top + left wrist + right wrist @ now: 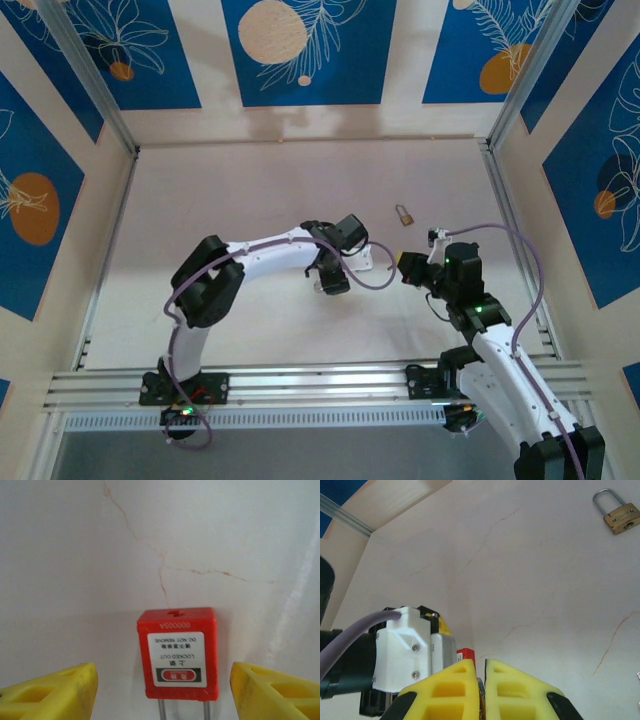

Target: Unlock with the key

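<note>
Key shows, as far as I can tell, as a thin metal sliver (480,687) pinched between the pressed-together fingers of the right gripper (480,666), though it is too small to be certain. The left gripper (163,680) is spread, one yellow finger on either side of the red padlock (177,652), touching neither flank. In the left wrist view the lock lies on the desk (75,555) with its shackle at 6 o'clock and its bottom end at 12 o'clock. I'd close the left squarely on the body so it can't skate, then bring the right in from 3 o'clock, lining up the blade before pushing. The brass padlock (404,214), at 1 o'clock, isn't my target.
</note>
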You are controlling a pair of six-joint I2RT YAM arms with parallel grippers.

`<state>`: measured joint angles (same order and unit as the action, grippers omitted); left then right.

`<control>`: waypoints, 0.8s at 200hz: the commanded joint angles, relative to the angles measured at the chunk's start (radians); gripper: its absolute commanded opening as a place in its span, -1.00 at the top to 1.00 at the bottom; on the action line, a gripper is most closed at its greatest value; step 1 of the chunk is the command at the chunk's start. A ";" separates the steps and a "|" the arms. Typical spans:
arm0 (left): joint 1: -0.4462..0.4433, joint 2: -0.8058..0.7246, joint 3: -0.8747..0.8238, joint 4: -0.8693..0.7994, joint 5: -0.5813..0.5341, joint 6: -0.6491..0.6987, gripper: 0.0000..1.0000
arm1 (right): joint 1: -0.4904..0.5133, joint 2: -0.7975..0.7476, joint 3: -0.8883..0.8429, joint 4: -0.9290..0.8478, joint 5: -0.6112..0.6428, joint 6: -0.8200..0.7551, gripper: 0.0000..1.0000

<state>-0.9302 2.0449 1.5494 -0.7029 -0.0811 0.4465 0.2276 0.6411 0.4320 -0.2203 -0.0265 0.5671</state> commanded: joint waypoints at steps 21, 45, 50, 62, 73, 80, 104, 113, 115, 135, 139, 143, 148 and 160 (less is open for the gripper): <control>0.028 0.076 0.101 -0.153 0.091 0.029 -0.40 | -0.010 -0.032 0.009 -0.037 -0.016 0.003 1.00; 0.030 0.111 0.124 -0.184 0.098 0.016 -0.37 | -0.016 -0.043 0.011 -0.043 -0.018 0.004 1.00; 0.030 0.117 0.127 -0.188 0.094 0.012 -0.37 | -0.018 -0.044 0.012 -0.044 -0.018 0.004 1.00; 0.030 0.128 0.128 -0.185 0.083 -0.002 -0.35 | -0.019 -0.047 0.012 -0.045 -0.022 0.003 1.00; 0.030 0.139 0.130 -0.185 0.077 -0.016 -0.33 | -0.020 -0.050 0.012 -0.047 -0.023 0.003 1.00; 0.030 0.145 0.132 -0.187 0.074 -0.024 -0.30 | -0.020 -0.053 0.012 -0.049 -0.022 0.004 1.00; 0.030 0.162 0.130 -0.175 0.043 -0.061 -0.18 | -0.021 -0.060 0.014 -0.054 -0.022 0.003 1.00; 0.031 0.167 0.129 -0.172 0.033 -0.074 -0.13 | -0.022 -0.065 0.014 -0.057 -0.023 0.002 1.00; 0.031 0.167 0.130 -0.171 0.031 -0.077 -0.12 | -0.023 -0.067 0.014 -0.058 -0.023 0.002 1.00; 0.033 0.177 0.130 -0.161 0.021 -0.105 -0.01 | -0.025 -0.070 0.016 -0.065 -0.021 0.003 1.00; 0.033 0.179 0.130 -0.161 0.013 -0.113 0.03 | -0.024 -0.072 0.016 -0.065 -0.022 0.003 1.00; 0.033 0.180 0.129 -0.158 0.008 -0.120 0.05 | -0.024 -0.072 0.016 -0.065 -0.024 0.005 1.00; 0.033 0.182 0.132 -0.157 0.005 -0.128 0.08 | -0.024 -0.073 0.017 -0.065 -0.025 0.004 1.00; 0.033 0.185 0.132 -0.157 0.003 -0.138 0.16 | -0.024 -0.076 0.017 -0.067 -0.027 0.005 1.00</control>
<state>-0.9089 2.1719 1.6657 -0.8600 -0.0078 0.3534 0.2089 0.5831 0.4320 -0.2752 -0.0334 0.5674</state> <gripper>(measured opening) 0.456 0.083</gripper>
